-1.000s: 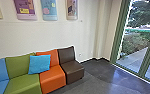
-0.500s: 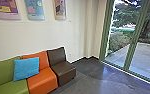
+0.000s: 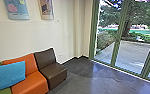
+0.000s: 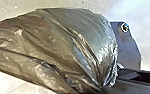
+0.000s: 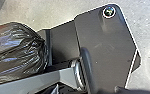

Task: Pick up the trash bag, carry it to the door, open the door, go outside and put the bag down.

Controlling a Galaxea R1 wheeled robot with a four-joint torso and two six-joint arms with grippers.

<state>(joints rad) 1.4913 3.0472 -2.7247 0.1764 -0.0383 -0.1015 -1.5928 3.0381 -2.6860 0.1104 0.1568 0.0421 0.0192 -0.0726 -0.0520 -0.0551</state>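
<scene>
Trash bag [image 4: 53, 45] held up at the left gripper, pickup judged complete; green-framed glass door [image 3: 116, 47] at one to two o'clock appears closed, with opening, exit and set-down outstanding.

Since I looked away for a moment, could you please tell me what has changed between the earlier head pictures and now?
The robot's view has swung to its right, bringing in more of the glass front. Nothing in the room has visibly moved: the blue cushion still leans on the orange seat and green seat. Whether the trash bag shifted, I cannot tell.
</scene>
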